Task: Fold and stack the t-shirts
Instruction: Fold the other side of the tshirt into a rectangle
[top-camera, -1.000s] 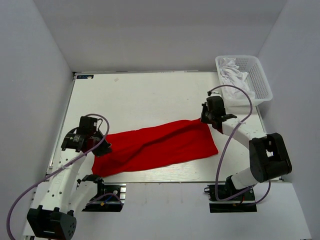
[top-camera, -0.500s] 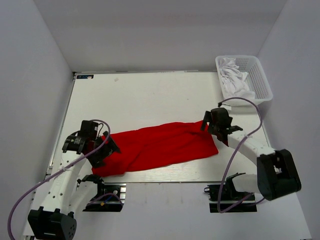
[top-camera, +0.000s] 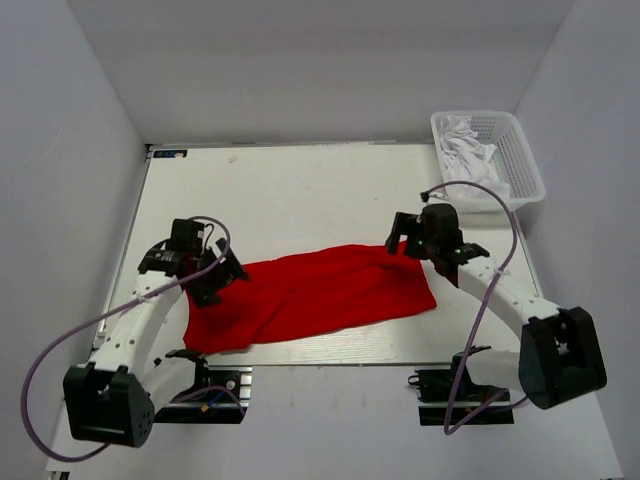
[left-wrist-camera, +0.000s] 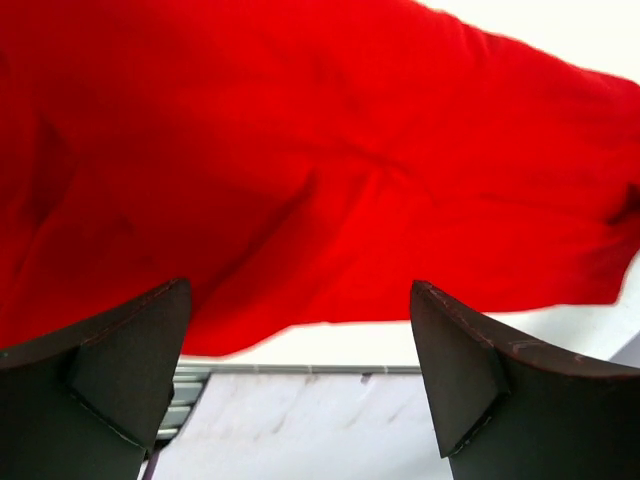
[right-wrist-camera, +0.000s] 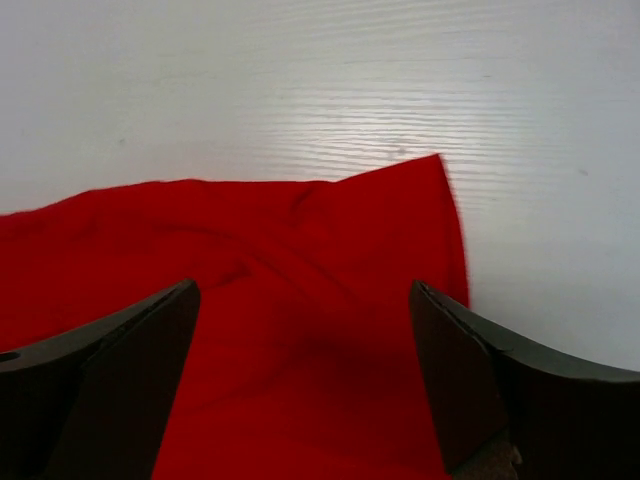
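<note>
L hand (top-camera: 224, 282) & R hand (top-camera: 398, 238) shifted, now over red t-shirt (top-camera: 310, 295) ends; both released, nothing gripped.

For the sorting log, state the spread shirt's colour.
Plain red t-shirt; clearest in the top external view.

Plain red t-shirt (top-camera: 310, 296), white table (top-camera: 290, 190), white basket (top-camera: 522, 160).

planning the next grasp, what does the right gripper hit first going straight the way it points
The right gripper would likely meet the red t-shirt first, near its corner, the table right beneath. Its jaws stand open; depth is unclear.
</note>
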